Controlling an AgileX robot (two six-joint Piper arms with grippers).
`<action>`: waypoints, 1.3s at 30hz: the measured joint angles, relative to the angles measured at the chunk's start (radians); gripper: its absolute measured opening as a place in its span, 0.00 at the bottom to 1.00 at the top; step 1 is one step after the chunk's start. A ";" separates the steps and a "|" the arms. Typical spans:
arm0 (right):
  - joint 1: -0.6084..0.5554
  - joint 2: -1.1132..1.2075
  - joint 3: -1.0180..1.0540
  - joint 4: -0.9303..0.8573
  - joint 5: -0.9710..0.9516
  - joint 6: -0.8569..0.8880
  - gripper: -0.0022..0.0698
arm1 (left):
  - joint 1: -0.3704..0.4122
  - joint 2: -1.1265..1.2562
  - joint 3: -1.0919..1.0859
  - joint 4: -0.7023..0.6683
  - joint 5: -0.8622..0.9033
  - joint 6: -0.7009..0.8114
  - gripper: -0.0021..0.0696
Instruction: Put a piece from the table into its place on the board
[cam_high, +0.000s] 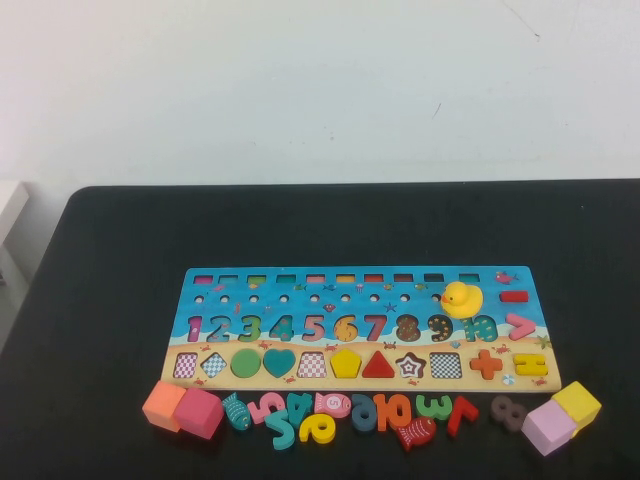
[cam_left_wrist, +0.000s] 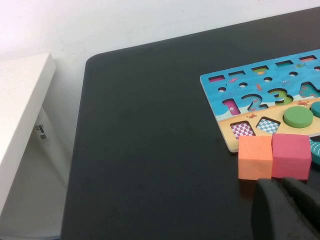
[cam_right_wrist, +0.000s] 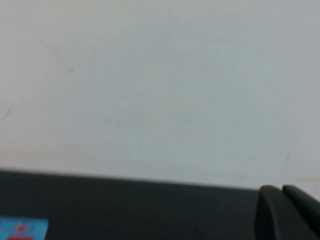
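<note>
The long board (cam_high: 300, 285) lies mid-table on the black table (cam_high: 120, 300), with a blue top and a sandy bottom. The yellow pentagon piece (cam_high: 346, 362) sits flat in the board's shape row, between a checkered slot and the red triangle. Neither arm shows in the high view. My left gripper (cam_left_wrist: 281, 184) hangs shut and empty over the table's near left, just short of the orange cube (cam_left_wrist: 255, 157) and pink cube (cam_left_wrist: 291, 155); the board's left end (cam_left_wrist: 260, 107) lies beyond. My right gripper (cam_right_wrist: 280, 190) is shut and empty, raised over the table (cam_right_wrist: 125, 210) and facing the wall.
A yellow rubber duck (cam_high: 461, 298) stands on the board's right part. Loose number pieces (cam_high: 330, 412) and fish lie along the board's near edge. An orange cube (cam_high: 163, 405) and pink cube (cam_high: 201, 413) stand at the near left, yellow (cam_high: 577, 403) and lilac (cam_high: 548, 428) cubes at the near right.
</note>
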 joint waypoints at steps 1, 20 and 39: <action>0.000 0.000 0.000 -0.012 0.026 0.000 0.06 | 0.000 0.000 0.000 0.000 0.000 0.000 0.03; 0.000 -0.157 0.000 -0.492 0.562 0.523 0.06 | 0.000 0.000 0.000 0.000 0.000 0.002 0.03; 0.000 -0.157 -0.008 -0.455 0.590 0.633 0.06 | 0.000 0.000 0.000 0.000 0.000 0.002 0.03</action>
